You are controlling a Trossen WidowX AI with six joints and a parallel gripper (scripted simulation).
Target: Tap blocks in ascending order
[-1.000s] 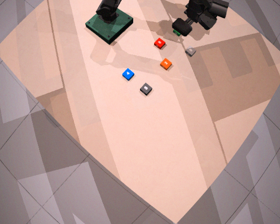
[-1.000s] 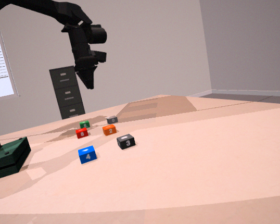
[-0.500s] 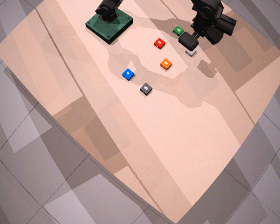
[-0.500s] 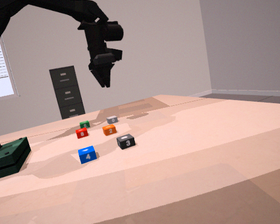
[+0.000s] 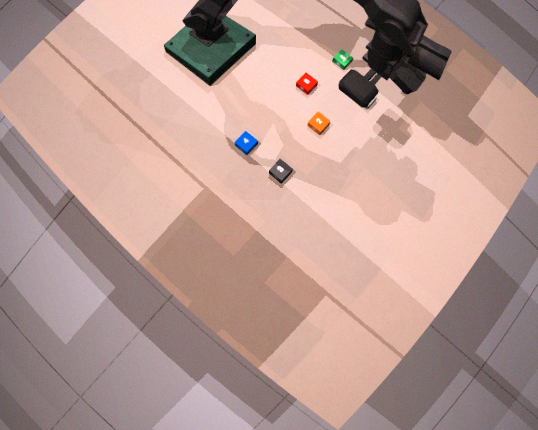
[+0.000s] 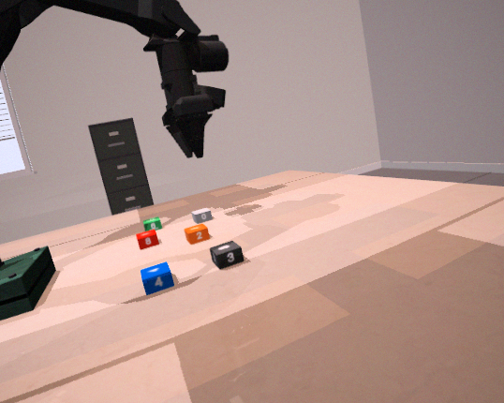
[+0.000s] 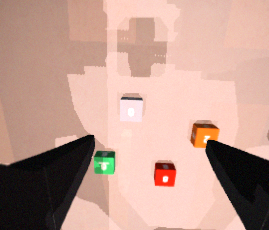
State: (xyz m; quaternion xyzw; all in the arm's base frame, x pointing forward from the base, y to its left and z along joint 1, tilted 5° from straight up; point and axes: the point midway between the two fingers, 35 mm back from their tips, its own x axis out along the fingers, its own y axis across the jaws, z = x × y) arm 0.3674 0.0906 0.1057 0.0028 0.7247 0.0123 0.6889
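Observation:
My gripper [image 6: 194,155] [image 7: 150,143] is open and empty, high above the table. In the wrist view, the white block 0 [image 6: 201,216] [image 7: 131,109] lies ahead of the fingertips, left of their midline; the top view shows only a sliver beside the gripper. The orange block 2 [image 5: 319,123] [image 6: 197,234] [image 7: 203,131] shows by the right fingertip. The black block 3 [image 5: 281,171] [image 6: 227,255] and blue block 4 [image 5: 246,142] [image 6: 157,278] lie farther off. The red block 8 [image 5: 307,83] [image 6: 147,239] [image 7: 165,175] and green block [image 5: 342,59] [image 6: 152,224] [image 7: 104,163] show between the fingers; the green digit is unclear.
The arm's green base [image 5: 210,52] [image 6: 21,286] stands on the table [image 5: 372,315] beyond the red block. A dark filing cabinet [image 6: 121,166] stands behind the table. Arm shadows and darker patches cross the table top.

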